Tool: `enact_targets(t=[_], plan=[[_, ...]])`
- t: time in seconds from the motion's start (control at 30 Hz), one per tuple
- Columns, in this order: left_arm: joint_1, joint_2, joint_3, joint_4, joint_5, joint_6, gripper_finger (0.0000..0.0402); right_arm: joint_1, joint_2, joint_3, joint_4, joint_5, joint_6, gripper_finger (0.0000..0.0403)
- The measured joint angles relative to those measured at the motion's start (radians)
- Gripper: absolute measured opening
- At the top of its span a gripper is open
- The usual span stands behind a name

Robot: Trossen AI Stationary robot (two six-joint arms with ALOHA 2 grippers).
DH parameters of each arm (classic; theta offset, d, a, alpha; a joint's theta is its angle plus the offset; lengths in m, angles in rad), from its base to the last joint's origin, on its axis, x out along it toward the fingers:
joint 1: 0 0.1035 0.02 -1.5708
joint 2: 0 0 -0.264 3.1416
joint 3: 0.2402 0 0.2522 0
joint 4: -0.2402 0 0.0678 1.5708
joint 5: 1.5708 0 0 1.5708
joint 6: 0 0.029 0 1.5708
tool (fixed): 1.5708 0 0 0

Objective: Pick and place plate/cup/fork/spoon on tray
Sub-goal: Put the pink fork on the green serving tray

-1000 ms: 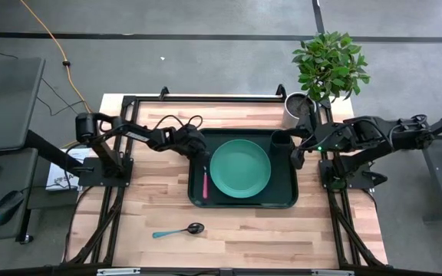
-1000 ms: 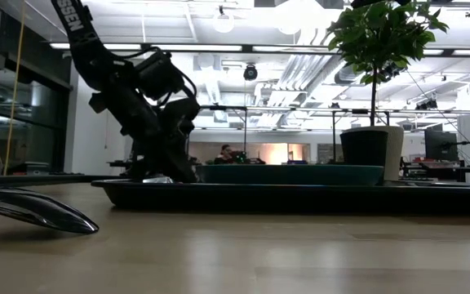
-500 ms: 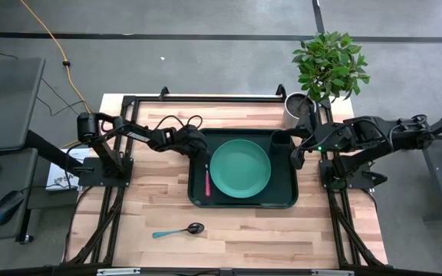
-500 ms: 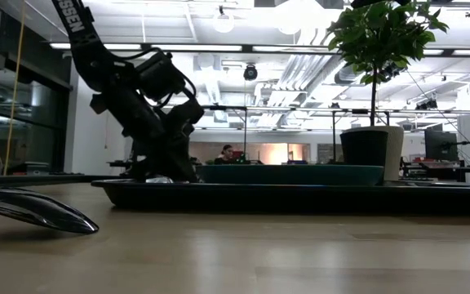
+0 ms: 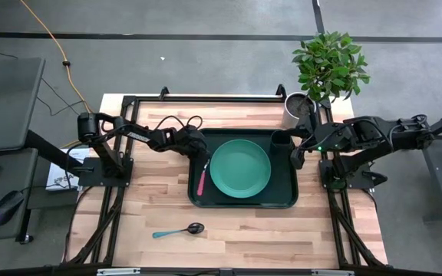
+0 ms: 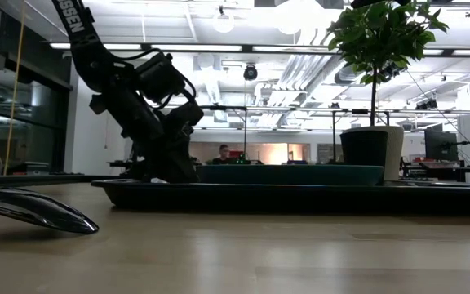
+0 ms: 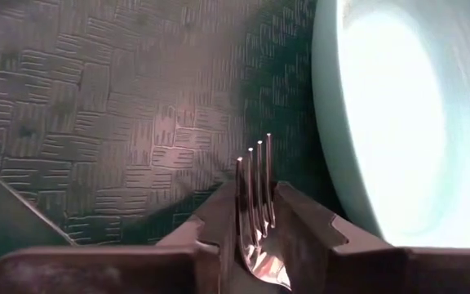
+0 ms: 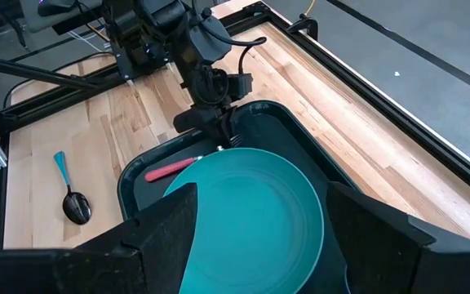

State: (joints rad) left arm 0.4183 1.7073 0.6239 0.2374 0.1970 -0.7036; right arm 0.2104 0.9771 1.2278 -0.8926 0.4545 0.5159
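The teal-green plate (image 5: 240, 169) lies on the dark green tray (image 5: 282, 201). The black cup (image 5: 280, 139) stands in the tray's far right corner. My left gripper (image 5: 205, 158) is low over the tray's left side, beside the plate (image 7: 398, 122), opening around the pink-handled fork (image 5: 202, 182). The teal-handled spoon (image 5: 179, 230) lies flat on the table in front of the tray. My right gripper (image 5: 298, 158) is open and empty at the tray's right rim, near the cup; its wrist view looks over the plate (image 8: 251, 220). The fork's head lies loose between my left gripper's two parted fingers. The tines (image 7: 255, 167) stick out past the fingertips over the tray floor. The fingers slant down from the table's far left. The pink handle (image 8: 170, 170) trails toward the near edge, low over the tray's left side.
A white plant pot (image 5: 298, 104) with a leafy plant stands at the table's far right corner, behind the cup. Black frame rails (image 5: 206, 98) run along the table's far edge and sides. Bare wood (image 5: 267, 238) lies in front of the tray.
The fork's pink handle has swung a little toward the table's left edge and now lies slanted, while its tine end has stayed at my left gripper.
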Motion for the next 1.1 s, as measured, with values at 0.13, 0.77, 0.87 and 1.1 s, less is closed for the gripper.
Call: enact_targets(t=[0.13,0.77,0.87,1.1], plan=[[0.0,0.0,0.0,0.005,0.002,-0.001,0.0084,0.0,0.0,0.0,0.0,0.0,0.0,0.0264],[0.074,-0.228,-0.001,-0.177,0.074,0.202,0.008,0.0,0.0,0.0,0.006,0.0,0.0,0.0264],[-0.008,-0.3,-0.001,-0.317,0.074,0.288,0.0031,0.0,0.0,0.0,0.007,0.0,0.0,0.0264],[-0.321,-0.33,0.0,-0.5,0.005,0.259,0.0002,0.0,0.0,0.0,0.008,0.007,-0.008,0.0264]])
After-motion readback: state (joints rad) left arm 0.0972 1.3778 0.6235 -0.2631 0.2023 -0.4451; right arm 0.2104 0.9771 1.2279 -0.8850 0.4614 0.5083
